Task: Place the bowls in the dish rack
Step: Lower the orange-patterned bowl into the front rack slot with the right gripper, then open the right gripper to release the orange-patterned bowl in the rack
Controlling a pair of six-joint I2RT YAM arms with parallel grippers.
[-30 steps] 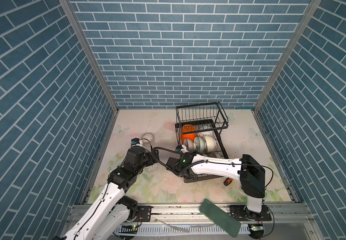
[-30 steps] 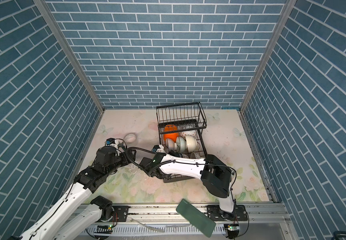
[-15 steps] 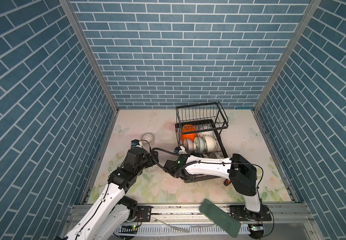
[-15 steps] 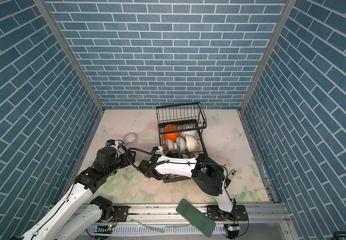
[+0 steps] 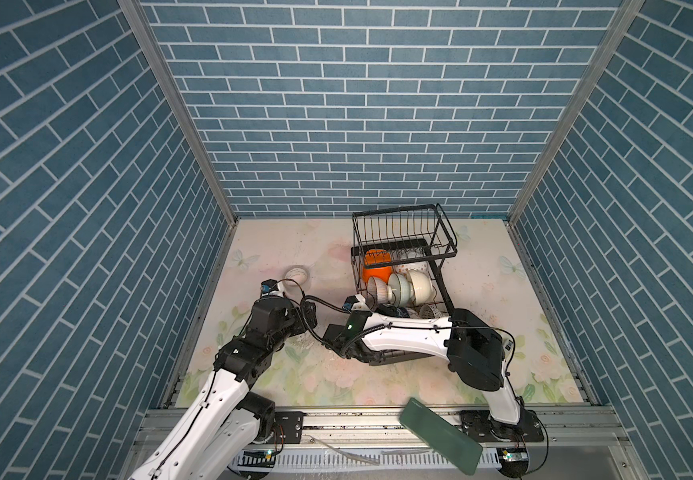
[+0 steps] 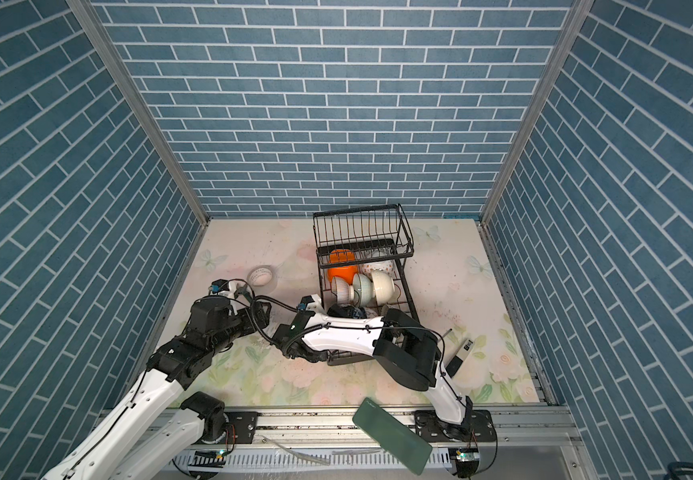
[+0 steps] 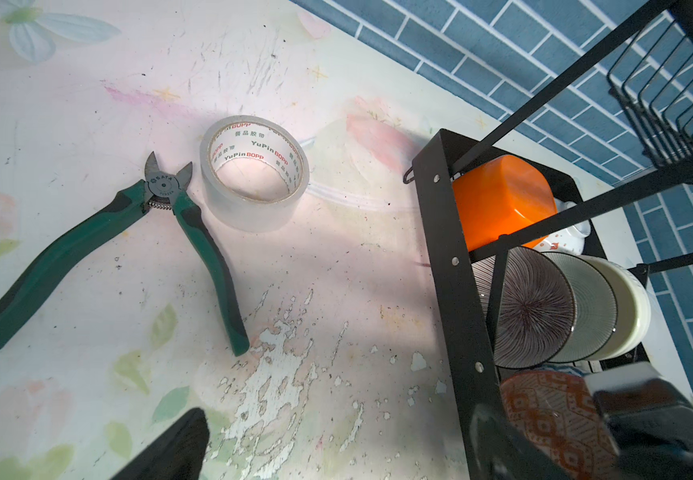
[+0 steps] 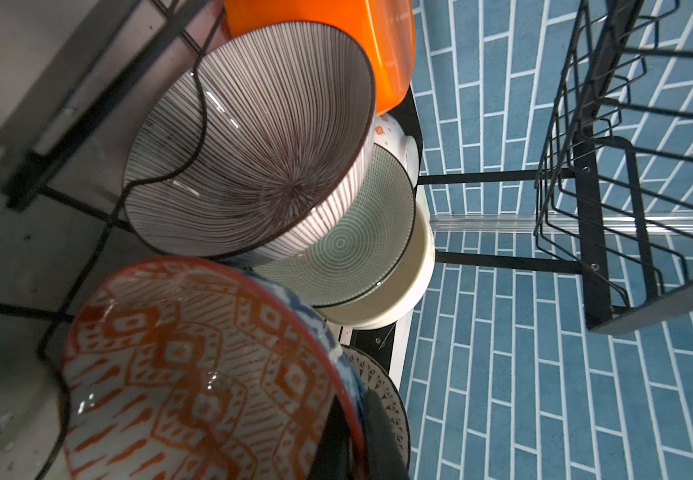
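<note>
The large black wire two-tier dish rack (image 7: 448,232) stands on the floral-printed desk (image 7: 336,270), and every place below is given from it. In its lower tier, under the raised basket, an orange rounded-square plastic bowl (image 5: 376,272) lies on its side at the far end. A small white bowl dotted with orange (image 7: 565,245) sits just beside it. Next toward the robot, three bowls stand on edge with their mouths toward the rack's left side, each overlapping the next. They are a white ceramic bowl with fine dark radiating stripes (image 8: 253,145), a pale green bowl with ringed lines (image 8: 357,249) and a plain cream bowl (image 8: 399,299).

Nearer still to the robot, in the same lower tier, the right claw (image 8: 357,411) is closed tight on the rim of a ceramic bowl patterned in orange diamonds (image 8: 178,365). One finger is inside the rim and one outside. This bowl also stands on edge, mouth toward the rack's left side, close against the striped one. A blue-patterned edge shows right behind its rim, and behind that a bowl with a black-and-white border (image 8: 378,382). How those two sit in the slots cannot be made out.

The left claw (image 7: 338,419) hovers over the desk off the rack's left side, spread fully wide with nothing in it. Farther out on that side lies a roll of clear tape with a printed white core (image 7: 253,212). A pair of green-handled side cutters (image 7: 161,186) lies just beside it.
</note>
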